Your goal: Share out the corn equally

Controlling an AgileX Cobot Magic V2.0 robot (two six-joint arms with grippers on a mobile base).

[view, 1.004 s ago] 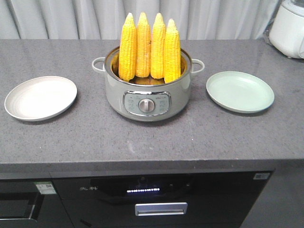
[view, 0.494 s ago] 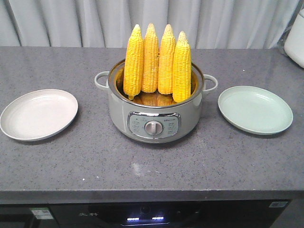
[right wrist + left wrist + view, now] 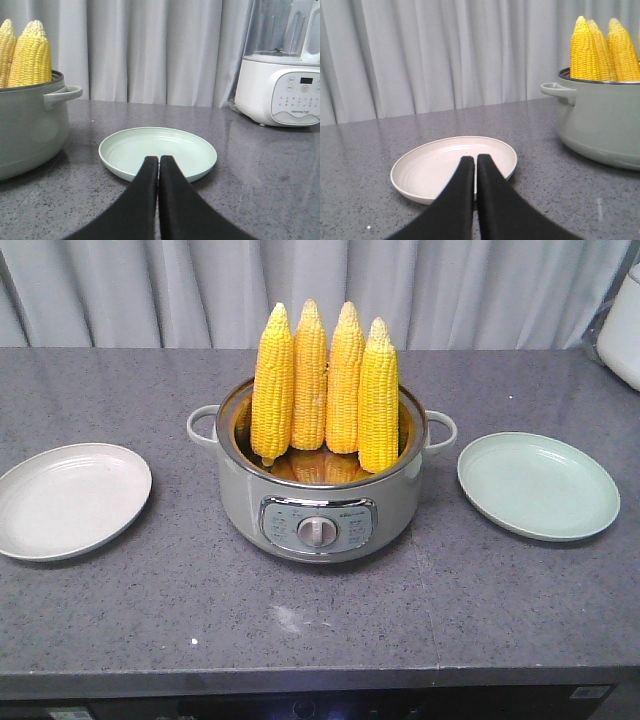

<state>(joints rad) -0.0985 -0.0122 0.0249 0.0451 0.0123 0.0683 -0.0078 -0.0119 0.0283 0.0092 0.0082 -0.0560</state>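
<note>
Well, the left gripper [image 3: 474, 161] has its two black fingers pressed flat together with nothing between them, the tips pointed toward the near rim of the cream plate [image 3: 422, 167]. Likewise the right gripper [image 3: 159, 160] is closed up and empty, its tips pointed toward the near edge of the pale green plate [image 3: 150, 145]. Between the two plates, on the grey counter [image 3: 300, 625], stands the grey pot [image 3: 318, 495]. The corn [image 3: 325, 380], four cobs, stands upright inside it, pale tips up, packed close side by side. A white blender [image 3: 280, 85] sits beyond the green plate, before the curtain [image 3: 150, 45]
</note>
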